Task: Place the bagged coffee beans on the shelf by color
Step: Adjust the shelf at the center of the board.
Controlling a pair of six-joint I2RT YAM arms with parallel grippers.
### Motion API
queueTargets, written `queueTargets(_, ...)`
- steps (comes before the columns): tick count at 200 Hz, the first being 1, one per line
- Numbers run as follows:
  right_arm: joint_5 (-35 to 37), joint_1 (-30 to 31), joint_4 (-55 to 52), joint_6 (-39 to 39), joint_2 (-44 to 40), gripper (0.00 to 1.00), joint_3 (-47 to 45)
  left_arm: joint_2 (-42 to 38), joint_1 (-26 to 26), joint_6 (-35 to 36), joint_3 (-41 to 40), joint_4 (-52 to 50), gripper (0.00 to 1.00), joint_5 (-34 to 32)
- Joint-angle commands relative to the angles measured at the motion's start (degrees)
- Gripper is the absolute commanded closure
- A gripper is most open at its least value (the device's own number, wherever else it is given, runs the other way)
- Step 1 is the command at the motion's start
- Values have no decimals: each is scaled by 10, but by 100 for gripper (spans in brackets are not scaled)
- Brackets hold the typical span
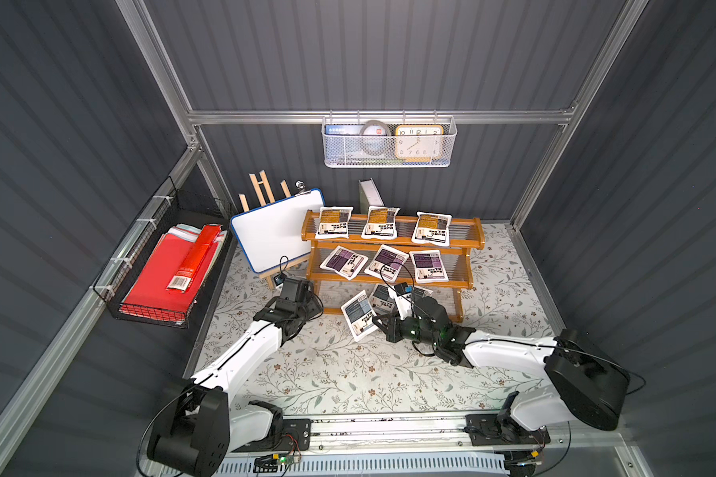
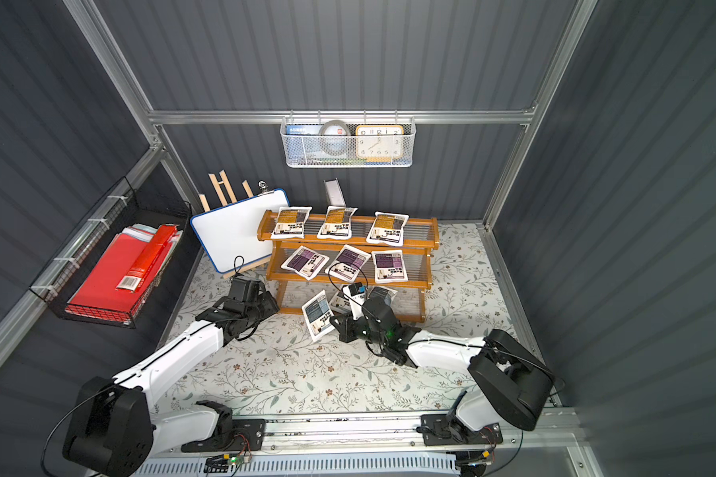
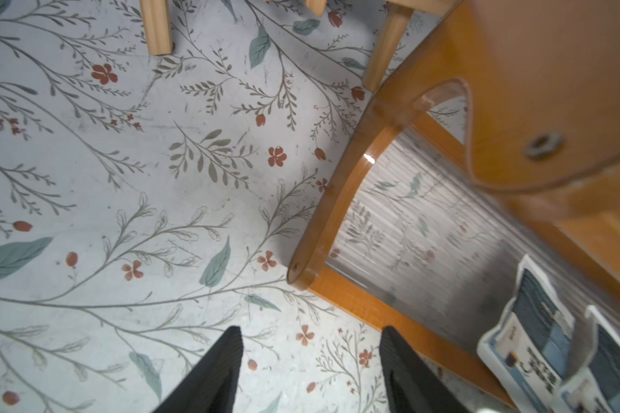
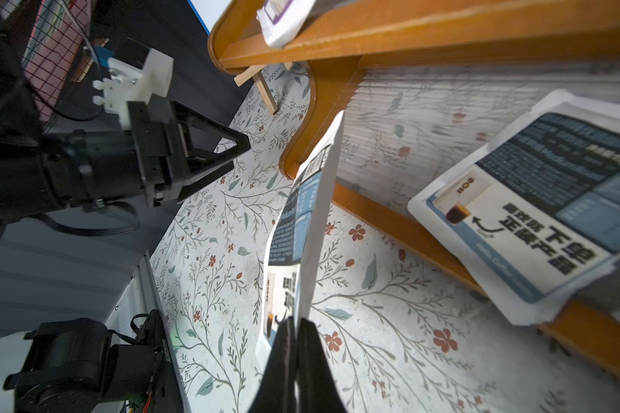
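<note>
The shelf [image 1: 478, 236] [image 2: 430, 231] carries three yellow-orange bags [image 1: 335, 223] on its top tier and three purple ones [image 1: 386, 262] on the middle tier. Grey-blue bags [image 1: 381, 297] [image 4: 537, 214] [image 3: 537, 339] lie on the bottom tier. My right gripper [image 1: 379, 323] [image 4: 296, 323] is shut on the corner of another grey-blue bag [image 1: 358, 316] [image 2: 318, 316] [image 4: 301, 221], which stands tilted just in front of the bottom tier. My left gripper [image 1: 316, 307] [image 3: 310, 330] [image 4: 240, 153] is open and holds nothing, low over the mat by the shelf's left end.
A whiteboard on an easel [image 1: 275, 233] stands just left of the shelf. A black wire basket with red folders [image 1: 158, 268] hangs on the left wall. A white mesh basket with a clock [image 1: 387, 142] hangs on the back wall. A floral mat [image 1: 348, 371] covers the table.
</note>
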Motion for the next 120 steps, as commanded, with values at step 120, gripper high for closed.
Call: queueTargets(120, 26, 1, -90, -32, -69, 100, -23, 119, 9, 52, -63, 212, 42, 85)
